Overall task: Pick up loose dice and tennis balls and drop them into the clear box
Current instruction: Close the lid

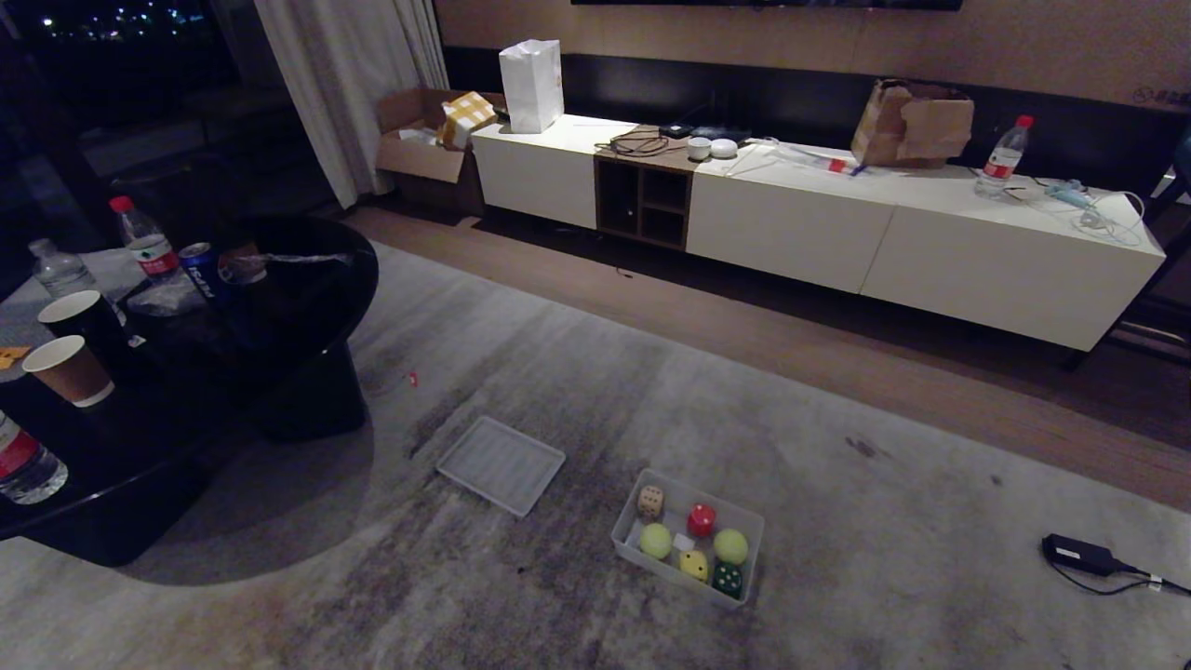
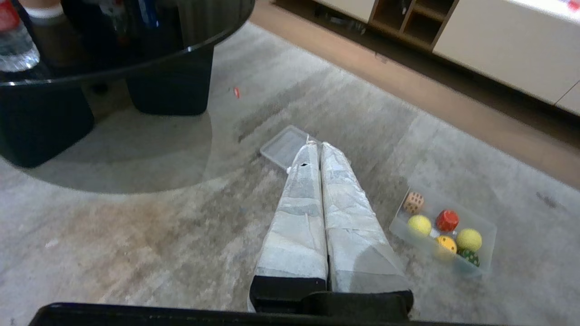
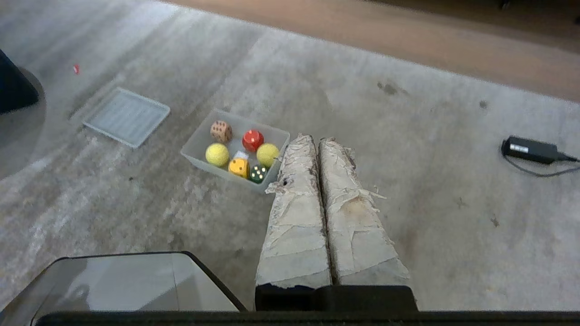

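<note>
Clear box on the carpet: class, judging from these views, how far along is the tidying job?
It looks finished. The clear box holds two tennis balls and four dice: beige, red, yellow and dark green. No loose ones show on the carpet. Nothing is in hand: the left end effector and right end effector are shut and empty. The ribbed lid lies apart.

Part of the lid (image 2: pixel 285 146) is hidden behind the left gripper (image 2: pixel 316 147). A bottle (image 1: pixel 26 462) is cut off by the head view's edge. The cabinet (image 2: pixel 498 40) is in clear view.
</note>
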You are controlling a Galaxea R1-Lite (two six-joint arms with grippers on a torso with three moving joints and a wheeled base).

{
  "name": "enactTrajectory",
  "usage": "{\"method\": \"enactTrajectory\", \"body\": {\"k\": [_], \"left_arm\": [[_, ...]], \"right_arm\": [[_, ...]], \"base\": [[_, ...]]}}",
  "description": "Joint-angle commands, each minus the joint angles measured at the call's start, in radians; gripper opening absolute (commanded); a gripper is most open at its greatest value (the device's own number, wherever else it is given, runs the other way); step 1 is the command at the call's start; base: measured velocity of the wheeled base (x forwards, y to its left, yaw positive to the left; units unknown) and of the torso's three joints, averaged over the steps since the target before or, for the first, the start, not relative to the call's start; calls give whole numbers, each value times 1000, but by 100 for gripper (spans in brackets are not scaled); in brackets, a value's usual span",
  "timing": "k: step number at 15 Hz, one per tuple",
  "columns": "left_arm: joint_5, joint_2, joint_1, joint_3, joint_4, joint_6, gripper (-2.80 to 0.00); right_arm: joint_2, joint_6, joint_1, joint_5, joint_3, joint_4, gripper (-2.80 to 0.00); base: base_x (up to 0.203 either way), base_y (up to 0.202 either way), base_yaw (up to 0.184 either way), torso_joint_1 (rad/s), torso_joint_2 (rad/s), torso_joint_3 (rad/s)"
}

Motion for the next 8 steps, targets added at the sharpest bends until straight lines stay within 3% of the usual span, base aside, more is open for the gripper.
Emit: {"method": "enactTrajectory", "body": {"k": [1, 8], "left_arm": [[1, 1, 0, 2, 0, -1, -280], [1, 1, 0, 2, 0, -1, -280]], "right_arm": [[2, 0, 0, 0, 0, 2, -280], [2, 0, 0, 0, 0, 2, -280]], "base": [[0, 0, 0, 0, 5, 202], [0, 0, 0, 3, 1, 200]]}}
